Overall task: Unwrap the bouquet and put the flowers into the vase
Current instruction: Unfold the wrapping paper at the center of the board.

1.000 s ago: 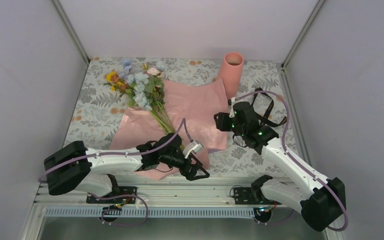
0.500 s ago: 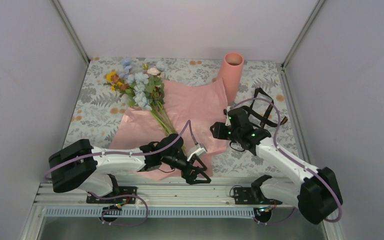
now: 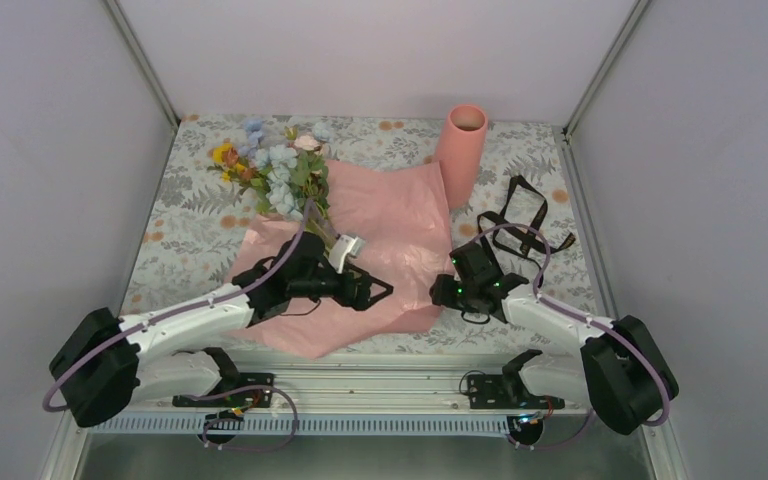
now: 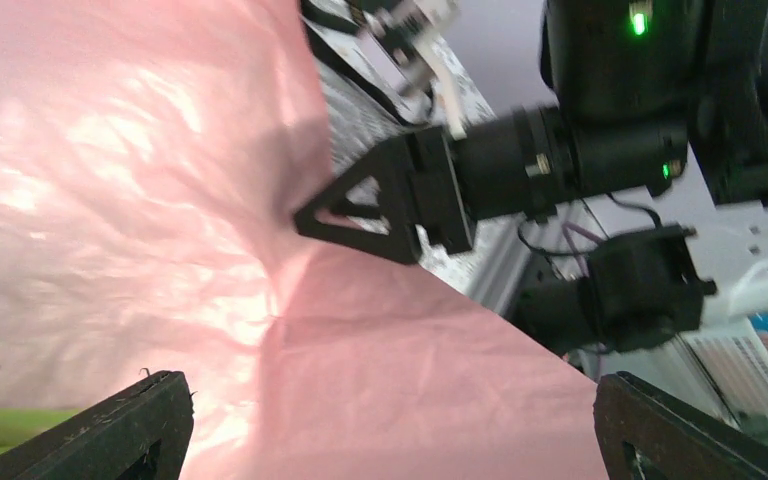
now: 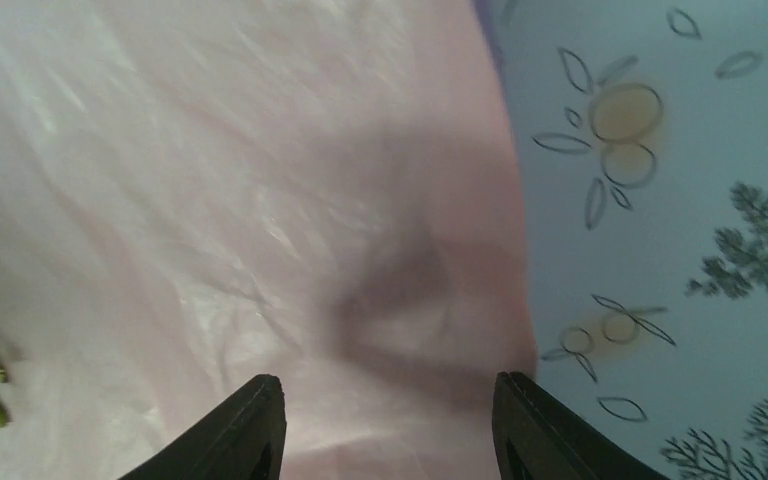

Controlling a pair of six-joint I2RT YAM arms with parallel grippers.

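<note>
Wrapping sheet [image 3: 400,215] lies spread flat with the flowers [image 3: 275,170] on its far-left part, stems exposed for picking. Left gripper [image 3: 380,292] hangs wide open over the sheet near the stems. Right gripper [image 3: 438,292] has jaws parted and empty at the sheet's near-right edge. Vase [image 3: 463,150] stands upright far right.

Free passage over pink sheet [image 3: 400,210] between flowers [image 3: 280,170] and vase [image 3: 463,150]; black strap tangle [image 3: 522,212] obstructing worktop [image 3: 190,200] beside vase.
</note>
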